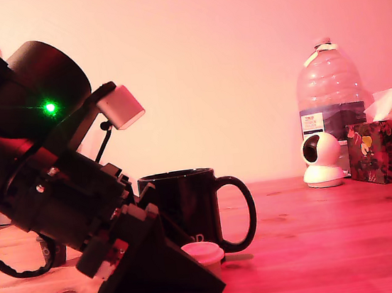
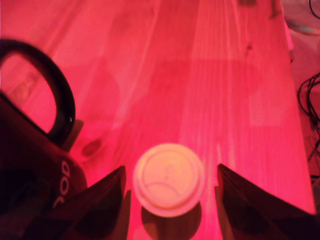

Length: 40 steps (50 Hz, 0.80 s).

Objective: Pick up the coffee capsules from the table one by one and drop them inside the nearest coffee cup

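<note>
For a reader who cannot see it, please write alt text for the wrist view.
A round cream-white plastic coffee capsule stands on the reddish wooden table between the gripper's two open dark jaws, touching neither. A glossy black ceramic mug with a looped handle stands beside it.

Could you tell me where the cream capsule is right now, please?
The cream capsule stands on the table low in the exterior view, just in front of the black mug. The wrist view shows it between the open gripper fingers.

capsule (image 2: 169, 180) on tabletop (image 2: 225, 90), between gripper (image 2: 170, 200) fingers | mug (image 1: 189, 208) just behind capsule | exterior view's right: camera (image 1: 323, 159), bottle (image 1: 329, 98) behind, tissue box (image 1: 387, 148) beside
</note>
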{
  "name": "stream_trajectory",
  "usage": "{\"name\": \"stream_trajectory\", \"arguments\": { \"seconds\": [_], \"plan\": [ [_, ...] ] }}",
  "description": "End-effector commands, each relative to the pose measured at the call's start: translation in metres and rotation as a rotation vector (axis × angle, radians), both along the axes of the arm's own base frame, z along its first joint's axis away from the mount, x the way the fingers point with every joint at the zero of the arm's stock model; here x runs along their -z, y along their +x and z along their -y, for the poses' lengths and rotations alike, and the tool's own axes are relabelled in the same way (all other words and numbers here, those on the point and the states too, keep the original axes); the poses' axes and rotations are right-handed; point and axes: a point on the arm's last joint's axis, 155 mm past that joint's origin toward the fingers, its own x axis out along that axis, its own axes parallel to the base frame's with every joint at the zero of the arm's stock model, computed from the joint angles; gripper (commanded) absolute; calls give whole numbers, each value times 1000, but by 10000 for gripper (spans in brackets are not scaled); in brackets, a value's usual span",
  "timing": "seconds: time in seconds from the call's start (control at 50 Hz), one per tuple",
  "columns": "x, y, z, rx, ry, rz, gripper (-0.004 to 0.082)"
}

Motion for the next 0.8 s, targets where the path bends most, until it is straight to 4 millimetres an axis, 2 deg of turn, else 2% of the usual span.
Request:
{"name": "stream_trajectory", "arguments": {
  "seconds": [0.0, 0.38, 0.44, 0.64, 0.78],
  "plan": [
    [3, 0, 3, 13, -2, -1, 518],
    [4, -1, 3, 15, 0, -8, 505],
    [6, -3, 2, 16, 9, -17, 460],
    [10, -7, 1, 21, 35, -44, 222],
    [10, -6, 2, 20, 38, -47, 195]
  ]
}}
